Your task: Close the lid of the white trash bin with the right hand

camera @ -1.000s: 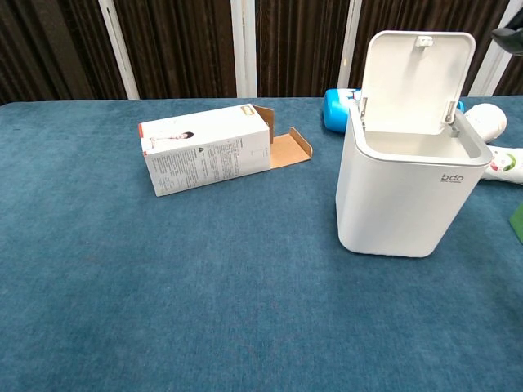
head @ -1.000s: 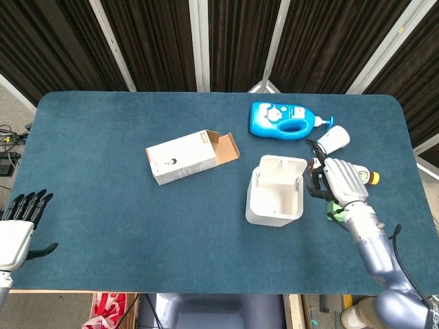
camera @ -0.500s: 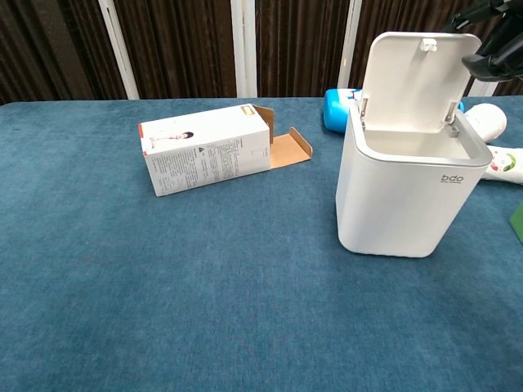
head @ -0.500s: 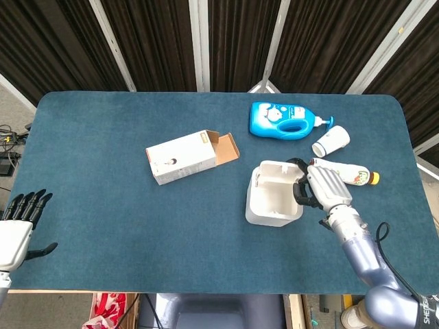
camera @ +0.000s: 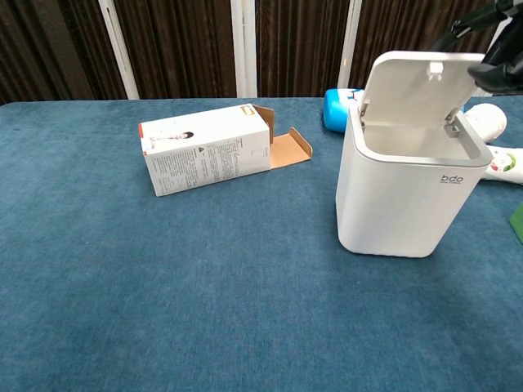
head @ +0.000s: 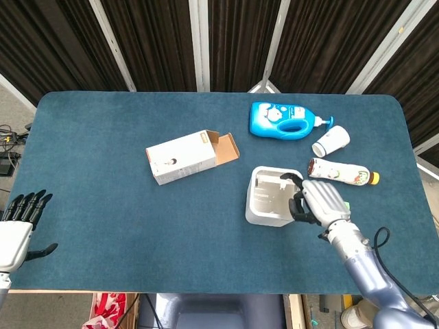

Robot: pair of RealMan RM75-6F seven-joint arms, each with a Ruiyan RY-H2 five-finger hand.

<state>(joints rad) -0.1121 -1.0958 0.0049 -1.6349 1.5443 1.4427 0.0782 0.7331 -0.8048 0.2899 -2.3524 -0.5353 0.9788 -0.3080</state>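
At the lower left edge of the head view, the left hand [head: 17, 223] hung off the blue worktop [head: 103, 171] with its fingers straight and apart, and it held nothing. Near the middle of the frame, a white carton [head: 182, 157] lay on its side with one end flap open; what was inside it could not be seen.

To the right of the middle stood the white trash bin [head: 274, 197]. In the chest view its lid [camera: 417, 82] was tilted slightly forward, mostly open, still hinged at the back, and the inside of the bin looked empty as far as the view showed. The right hand [head: 319, 203] was at the right side of the bin, palm down, with dark fingertips [head: 296, 208] curled on the lid edge; it pressed on the lid and did not grasp it.

In the upper right part, a blue pump bottle [head: 282, 120] lay on its side, and near it a small white cup [head: 330, 141] and a longer bottle with a yellow cap [head: 341, 172], both also lying down.
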